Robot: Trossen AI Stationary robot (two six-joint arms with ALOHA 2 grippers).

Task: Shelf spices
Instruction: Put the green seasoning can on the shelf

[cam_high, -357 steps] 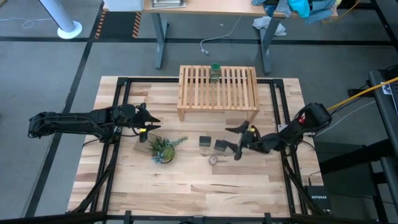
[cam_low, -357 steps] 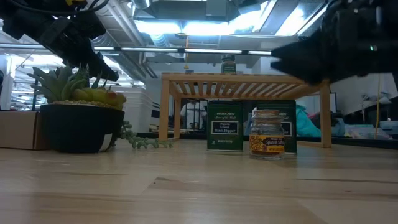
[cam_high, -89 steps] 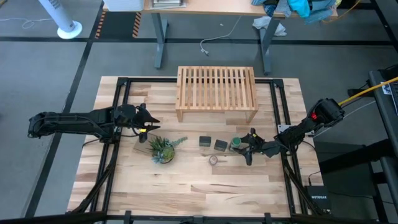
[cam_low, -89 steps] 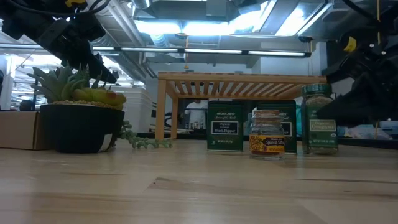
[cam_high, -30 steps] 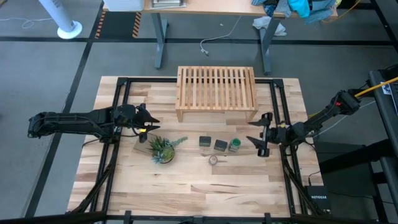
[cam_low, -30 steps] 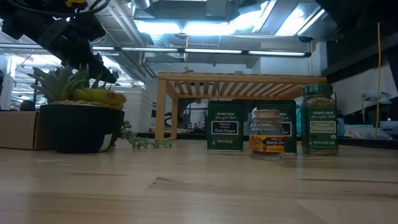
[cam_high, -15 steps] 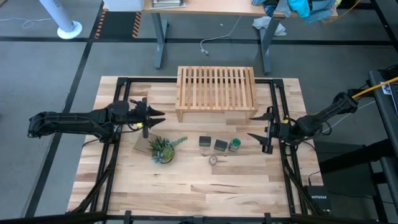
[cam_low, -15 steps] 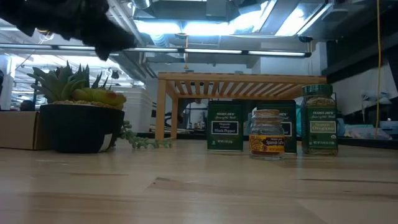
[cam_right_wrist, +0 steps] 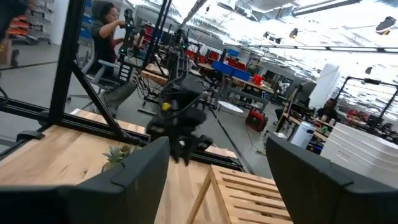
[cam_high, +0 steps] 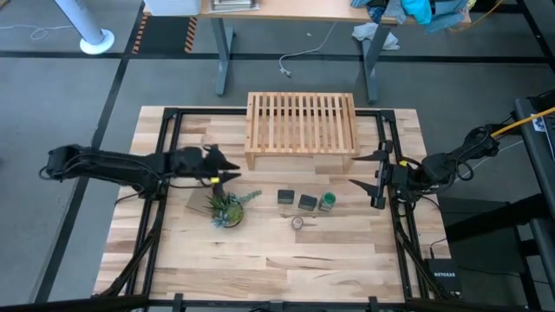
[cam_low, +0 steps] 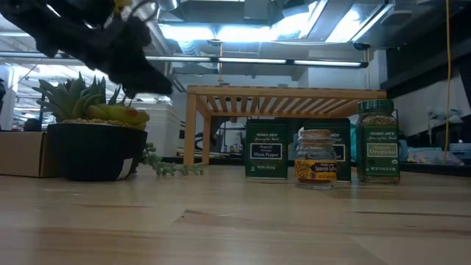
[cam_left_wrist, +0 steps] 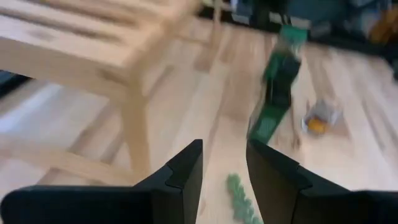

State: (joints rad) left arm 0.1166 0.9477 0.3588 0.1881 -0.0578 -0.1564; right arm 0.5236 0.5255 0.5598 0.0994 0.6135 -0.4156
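The shelf stands at the far middle of the table, its slatted top bare. In front of it two dark tins, a green-capped jar and a tiny round jar stand upright on the tabletop. In the low view the tiny jar stands before the tins. My left gripper hovers open just off the shelf's near left leg, above the plant, nothing between its fingers. My right gripper hangs wide open right of the jar, holding nothing.
A spiky green plant in a dark pot sits beside a cardboard box under my left gripper. Black frame rails run along the table's left and right sides. A person is in the room beyond the table.
My left gripper has gone toward the table's right, from beside the plant to the shelf's near left leg, tipping down a little. My right gripper has risen near the right rail and stays wide open. The green-capped jar has gone from the shelf's top to the tabletop by the tins; the other spices have not moved.
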